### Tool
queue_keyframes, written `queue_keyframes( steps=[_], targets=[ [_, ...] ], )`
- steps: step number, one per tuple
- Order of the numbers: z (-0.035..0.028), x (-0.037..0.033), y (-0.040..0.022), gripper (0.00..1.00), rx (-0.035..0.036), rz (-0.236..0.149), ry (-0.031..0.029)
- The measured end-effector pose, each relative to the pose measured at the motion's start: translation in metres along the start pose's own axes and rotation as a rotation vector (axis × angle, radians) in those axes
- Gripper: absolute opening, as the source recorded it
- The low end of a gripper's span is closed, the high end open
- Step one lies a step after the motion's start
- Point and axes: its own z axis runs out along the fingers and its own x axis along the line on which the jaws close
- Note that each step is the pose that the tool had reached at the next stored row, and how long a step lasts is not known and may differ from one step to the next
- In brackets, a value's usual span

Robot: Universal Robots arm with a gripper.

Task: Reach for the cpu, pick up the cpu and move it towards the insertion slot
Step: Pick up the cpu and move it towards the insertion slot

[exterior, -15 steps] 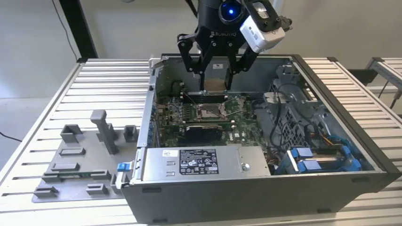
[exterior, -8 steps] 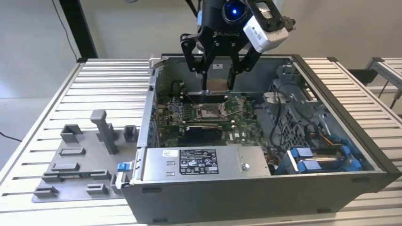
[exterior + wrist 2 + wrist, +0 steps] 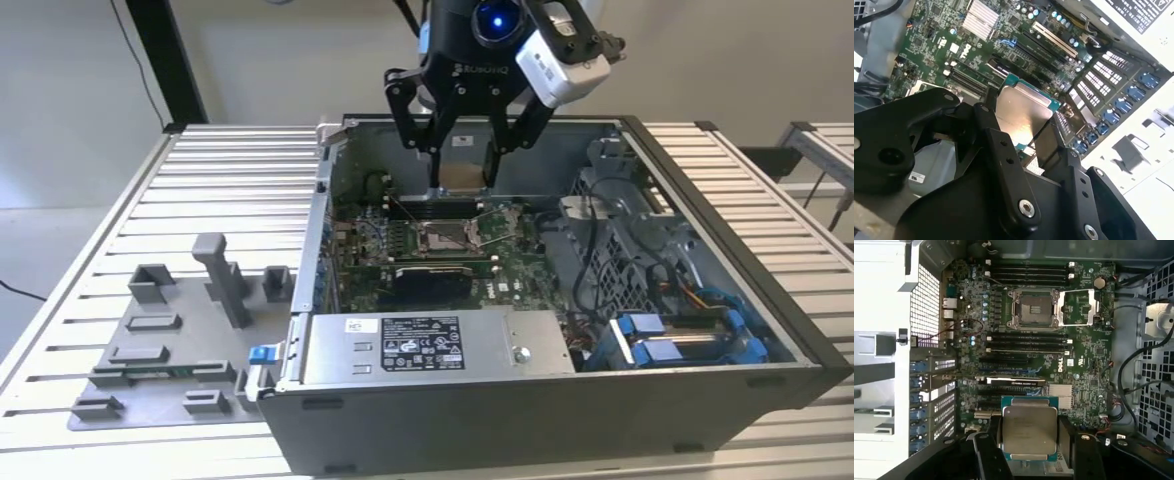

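Note:
My gripper (image 3: 462,188) hangs over the open computer case, shut on the cpu (image 3: 462,176), a small square chip held by its edges between the two black fingers. In both wrist views the cpu (image 3: 1029,426) (image 3: 1023,107) shows its silvery metal face with a greenish rim, clear of the board below. The insertion slot (image 3: 441,236) is the square socket with a metal frame and brownish centre on the green board, below the gripper and a little nearer the case's far wall. In the first wrist view the insertion slot (image 3: 1034,310) lies open, its load plate (image 3: 1079,307) swung aside.
The case walls (image 3: 320,230) ring the motherboard. A silver power supply (image 3: 427,345) fills the near side, with blue drive brackets (image 3: 681,340) and cables on the exterior view's right. A grey fixture plate with blocks (image 3: 174,340) sits on the slatted table at the exterior view's left.

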Motion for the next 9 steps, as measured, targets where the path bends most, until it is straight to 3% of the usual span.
queue_keyframes(
  steps=[9],
  targets=[
    [0.0007, -0.0018, 0.0174, 0.00, 0.0000, 0.002, -0.0001]
  ],
)
